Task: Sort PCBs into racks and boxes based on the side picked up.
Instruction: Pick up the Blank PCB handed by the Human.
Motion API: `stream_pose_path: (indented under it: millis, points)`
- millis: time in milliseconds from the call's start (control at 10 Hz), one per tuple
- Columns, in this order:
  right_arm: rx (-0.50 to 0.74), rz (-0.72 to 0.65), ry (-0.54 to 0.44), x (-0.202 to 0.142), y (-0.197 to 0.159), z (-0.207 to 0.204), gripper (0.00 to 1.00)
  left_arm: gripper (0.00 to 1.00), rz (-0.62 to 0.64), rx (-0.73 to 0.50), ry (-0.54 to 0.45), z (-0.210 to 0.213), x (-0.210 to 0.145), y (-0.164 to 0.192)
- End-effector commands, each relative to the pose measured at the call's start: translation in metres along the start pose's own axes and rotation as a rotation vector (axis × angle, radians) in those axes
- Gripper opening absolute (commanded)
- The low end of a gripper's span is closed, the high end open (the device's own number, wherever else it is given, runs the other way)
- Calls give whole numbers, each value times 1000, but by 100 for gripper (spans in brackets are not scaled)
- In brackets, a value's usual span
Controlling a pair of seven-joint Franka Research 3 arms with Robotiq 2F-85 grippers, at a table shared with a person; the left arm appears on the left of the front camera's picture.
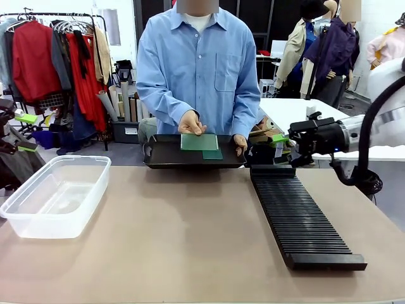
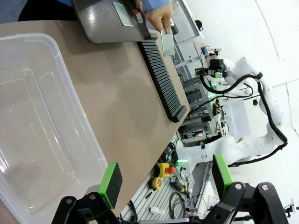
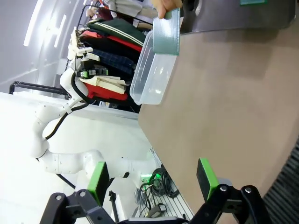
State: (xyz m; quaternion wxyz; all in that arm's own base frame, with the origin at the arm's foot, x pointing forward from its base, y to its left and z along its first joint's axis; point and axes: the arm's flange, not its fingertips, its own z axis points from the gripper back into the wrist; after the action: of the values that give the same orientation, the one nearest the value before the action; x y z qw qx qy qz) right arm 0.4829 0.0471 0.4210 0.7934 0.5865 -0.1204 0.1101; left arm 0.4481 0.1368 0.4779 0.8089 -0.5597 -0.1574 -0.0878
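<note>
A person at the far side holds a black flat tray (image 1: 163, 157) with one green PCB (image 1: 199, 142) lying in it; one hand (image 1: 192, 123) holds a larger board above it. The person's other hand holds the tray. The long black rack (image 1: 297, 215) lies at the right. The clear box (image 1: 38, 221) stands at the left. My right gripper (image 1: 276, 147) hovers open at the rack's far end, near that hand. My left gripper (image 1: 25, 133) hangs open at the far left, beyond the box.
A clothes rail (image 1: 57, 57) stands behind the table on the left, and a white table (image 1: 297, 111) stands behind the right arm. Bare tabletop (image 1: 183, 234) lies between the box and the rack.
</note>
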Motion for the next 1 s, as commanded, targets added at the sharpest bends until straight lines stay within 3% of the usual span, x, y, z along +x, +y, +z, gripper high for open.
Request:
stream_pose_path:
  millis: [0,900]
  points:
    - [51,30,-9,29,-16,-12,100,100,-2,3,5,1,-1,-1]
    - [235,17,-83,96,-82,-98,100,100,-2,3,5,1,-1,-1]
